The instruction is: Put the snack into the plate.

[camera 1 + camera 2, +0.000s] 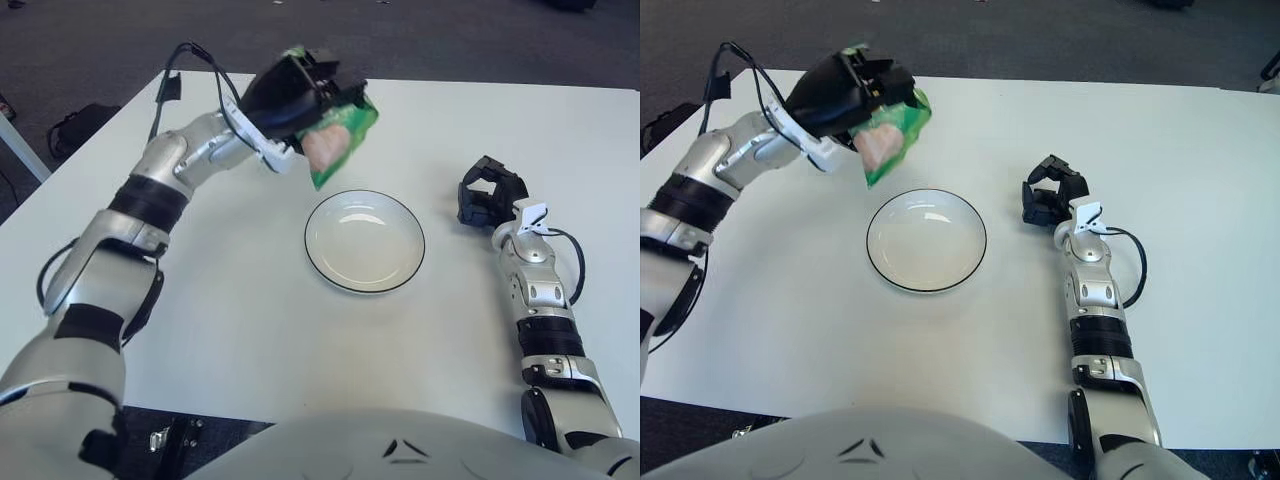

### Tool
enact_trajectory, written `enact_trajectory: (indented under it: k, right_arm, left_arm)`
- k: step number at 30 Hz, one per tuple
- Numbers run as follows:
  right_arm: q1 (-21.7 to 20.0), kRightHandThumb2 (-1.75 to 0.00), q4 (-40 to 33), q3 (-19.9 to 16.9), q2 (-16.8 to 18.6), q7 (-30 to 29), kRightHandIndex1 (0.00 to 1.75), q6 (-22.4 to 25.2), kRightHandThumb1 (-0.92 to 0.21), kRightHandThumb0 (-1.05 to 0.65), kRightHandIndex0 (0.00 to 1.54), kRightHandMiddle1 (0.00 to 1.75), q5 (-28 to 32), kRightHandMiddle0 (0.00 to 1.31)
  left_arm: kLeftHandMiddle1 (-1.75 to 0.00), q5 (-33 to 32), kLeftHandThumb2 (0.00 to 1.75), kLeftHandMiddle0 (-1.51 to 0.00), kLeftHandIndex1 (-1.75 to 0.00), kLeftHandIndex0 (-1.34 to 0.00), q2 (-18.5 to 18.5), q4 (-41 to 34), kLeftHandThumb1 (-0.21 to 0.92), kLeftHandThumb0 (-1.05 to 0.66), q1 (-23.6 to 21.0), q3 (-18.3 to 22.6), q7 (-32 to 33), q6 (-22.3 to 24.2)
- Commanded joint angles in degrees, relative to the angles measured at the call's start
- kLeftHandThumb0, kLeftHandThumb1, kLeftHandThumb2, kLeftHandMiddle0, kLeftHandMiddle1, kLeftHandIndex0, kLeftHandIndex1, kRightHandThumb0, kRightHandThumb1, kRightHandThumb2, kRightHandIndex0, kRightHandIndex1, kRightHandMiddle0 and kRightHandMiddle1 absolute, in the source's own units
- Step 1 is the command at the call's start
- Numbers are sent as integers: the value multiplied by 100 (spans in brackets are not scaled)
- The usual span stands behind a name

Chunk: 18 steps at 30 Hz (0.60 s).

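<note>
Green crinkly plastic snack packet w/ pinkish print is up in the air, clear of the white desk, showing just beyond the far-left rim of the plate. Long axis tilted: top end up-left, lower end hanging down-right toward the plate edge; printed face toward camera. Left robot hand, black fingers clamped round the packet's upper part, arm reaching in from the left. Round white ceramic plate w/ thin dark rim sits flat mid-desk, nothing in it. Right robot hand shows right of the plate, apart from it, fingers curled in, holding nothing.
</note>
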Motion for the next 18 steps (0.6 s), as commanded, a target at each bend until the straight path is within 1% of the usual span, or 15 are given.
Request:
enact_trajectory:
  k: [1, 6, 11, 15, 18]
  right_arm:
    - [300, -131, 318, 131, 83, 49, 175, 388, -32, -48, 130, 175, -134, 61]
    - [299, -131, 316, 152, 76, 33, 175, 396, -33, -48, 129, 175, -173, 61]
    - [308, -130, 256, 152, 95, 37, 175, 456, -33, -48, 129, 175, -176, 60]
    - [240, -130, 348, 93, 90, 51, 175, 602, -33, -48, 129, 175, -142, 60]
    - [161, -130, 523, 74, 91, 23, 175, 578, -33, -48, 128, 175, -162, 60]
  left_arm:
    - [-164, -73, 168, -90, -175, -65, -77, -262, -3, 0, 229, 131, -27, -236]
    - [-166, -147, 165, -88, -175, -62, -293, -406, 0, 0, 341, 180, -54, -524]
    - [-167, -455, 163, -86, -175, -60, -403, -711, 2, 0, 388, 110, -579, -704]
    - [-169, -686, 162, -84, -175, -59, -473, -981, 4, 0, 607, 98, -974, -722]
    - [-172, -744, 161, -81, -175, -56, -537, -1145, 7, 0, 740, 119, -1143, -689]
